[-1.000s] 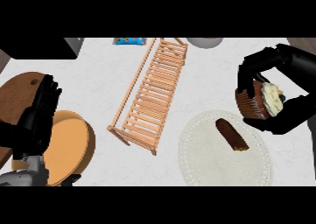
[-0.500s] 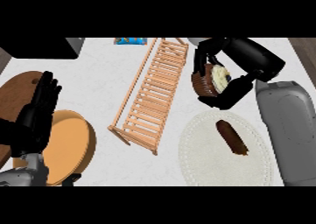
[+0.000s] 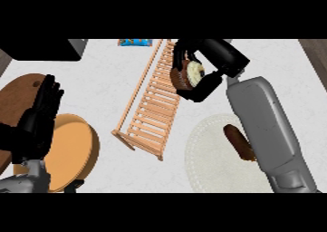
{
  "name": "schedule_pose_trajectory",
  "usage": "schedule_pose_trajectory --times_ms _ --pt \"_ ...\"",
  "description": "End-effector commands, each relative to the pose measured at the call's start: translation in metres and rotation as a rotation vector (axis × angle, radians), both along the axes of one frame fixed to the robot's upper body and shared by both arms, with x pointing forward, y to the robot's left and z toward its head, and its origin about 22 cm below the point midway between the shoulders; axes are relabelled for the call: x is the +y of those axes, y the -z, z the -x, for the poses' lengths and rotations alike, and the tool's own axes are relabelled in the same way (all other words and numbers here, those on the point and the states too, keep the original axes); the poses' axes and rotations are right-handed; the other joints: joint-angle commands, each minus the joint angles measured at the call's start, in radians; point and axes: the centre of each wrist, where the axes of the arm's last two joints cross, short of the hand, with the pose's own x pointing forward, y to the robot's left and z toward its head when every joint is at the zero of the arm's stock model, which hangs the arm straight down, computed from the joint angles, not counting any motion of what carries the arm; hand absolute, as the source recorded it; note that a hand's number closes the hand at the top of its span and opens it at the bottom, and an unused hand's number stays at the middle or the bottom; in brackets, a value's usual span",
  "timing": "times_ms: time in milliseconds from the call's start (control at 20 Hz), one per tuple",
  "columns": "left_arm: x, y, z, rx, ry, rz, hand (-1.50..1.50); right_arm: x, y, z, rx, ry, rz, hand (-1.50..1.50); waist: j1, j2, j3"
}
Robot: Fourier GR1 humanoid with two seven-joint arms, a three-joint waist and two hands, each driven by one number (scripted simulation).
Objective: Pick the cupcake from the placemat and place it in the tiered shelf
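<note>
White counter carries a slatted wooden shelf [image 3: 151,106] and a round, nubbly cream placemat [image 3: 209,156]. Above the shelf's upper end, the right hand [image 3: 209,68] curls round the cupcake [image 3: 190,74], fingers on its ribbed brown base. It looks light, soft and crushable; the base seems the safest hold. At left, the left hand [image 3: 39,118] rests open.

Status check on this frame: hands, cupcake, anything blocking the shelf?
Right hand shut on cupcake, over the shelf. Left hand open, resting at the left. Placemat holds only a brown item. Nothing seen blocking the shelf.
</note>
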Motion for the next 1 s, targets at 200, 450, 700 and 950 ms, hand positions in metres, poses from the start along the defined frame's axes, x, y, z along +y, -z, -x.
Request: schedule_pose_trajectory --times_ms 200,450,700,950 --pt "0.004 0.001 0.006 -0.016 0.004 0.002 0.0 0.046 0.019 -0.013 0.079 0.06 -0.051 1.5 0.014 0.001 0.0" --pt "0.002 0.006 0.004 -0.01 0.02 -0.001 0.0 0.053 0.04 -0.029 0.146 0.009 0.011 -1.5 0.013 0.004 0.0" --pt "-0.004 -0.008 -0.005 -0.01 0.008 0.008 0.0 0.052 0.049 -0.03 0.192 -0.061 -0.025 -1.5 0.008 0.002 0.0" --pt "0.002 -0.002 0.004 -0.006 -0.008 0.01 0.0 0.047 0.027 -0.038 0.192 -0.099 -0.124 -1.5 0.001 0.0 0.0"
